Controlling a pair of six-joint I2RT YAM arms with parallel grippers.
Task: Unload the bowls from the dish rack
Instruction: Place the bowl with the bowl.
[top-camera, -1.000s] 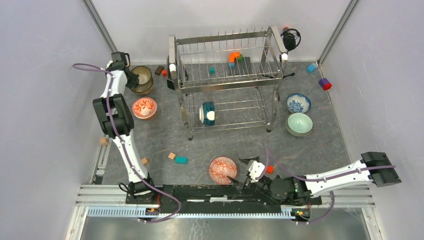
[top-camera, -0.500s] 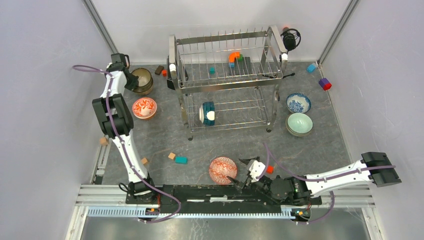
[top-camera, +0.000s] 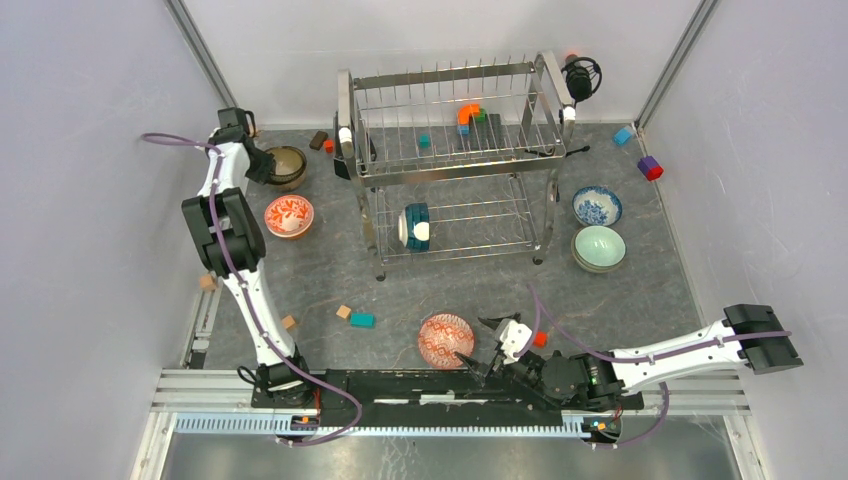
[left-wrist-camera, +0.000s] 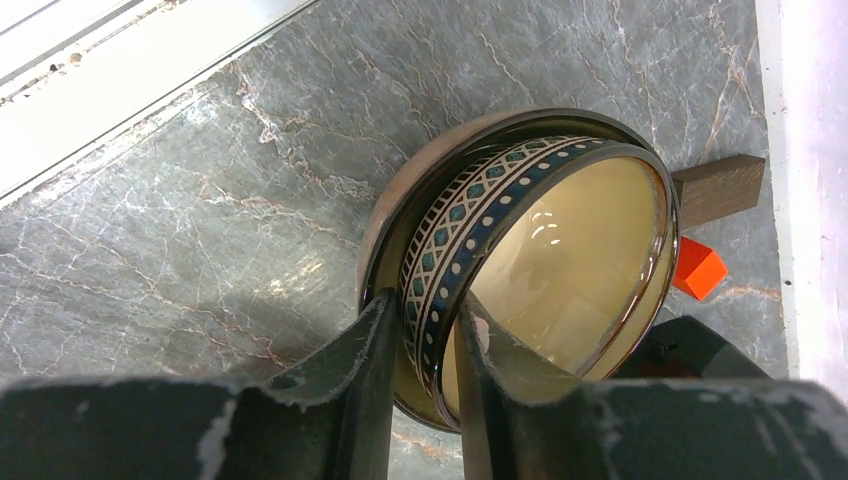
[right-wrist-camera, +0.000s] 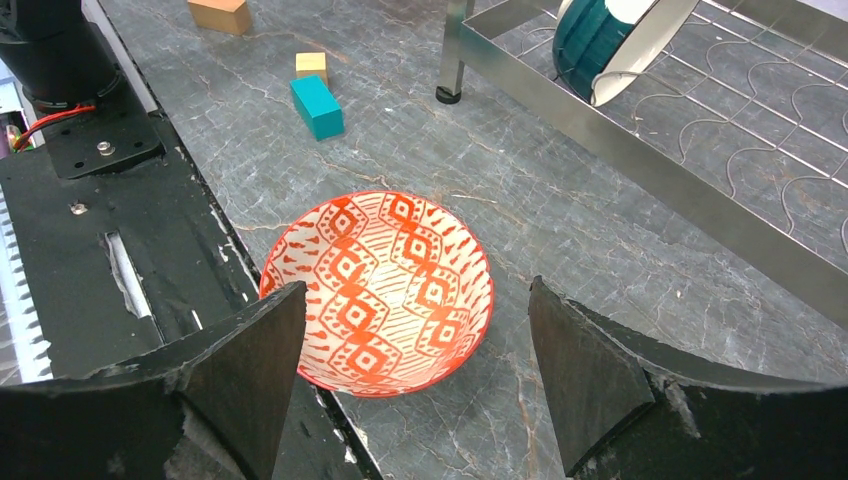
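On the lower tier of the dish rack (top-camera: 455, 166) we see one teal bowl (top-camera: 415, 226), white inside, standing on its edge among the wires. It is the only bowl we find in the rack. Small coloured blocks (top-camera: 466, 113) show through the upper tier's wires, and we cannot tell whether they rest on that tier or below it.

Left of the rack, near its back corner, the left gripper (left-wrist-camera: 425, 320) is opening around the rim of a banded bowl (left-wrist-camera: 570, 260), with one finger inside the wall and one outside. This bowl is cream inside, with a blue diamond band outside. It sits tilted inside a brown bowl (left-wrist-camera: 395, 205) that stands on the table (top-camera: 450, 290). Further forward on the rack's left side, a red-and-white bowl (top-camera: 289, 215) stands upright with nothing in it.

In front of the rack, a red-patterned bowl (right-wrist-camera: 385, 290) sits upright on the table and holds nothing. The right gripper (right-wrist-camera: 417, 297) hangs over it with its fingers spread wide, one over the bowl's right edge, the other off to its right, and neither touching.

Right of the rack, a blue-and-white bowl (top-camera: 597, 205) and a pale green bowl (top-camera: 599, 247) stand just beside each other. We see nothing in either.
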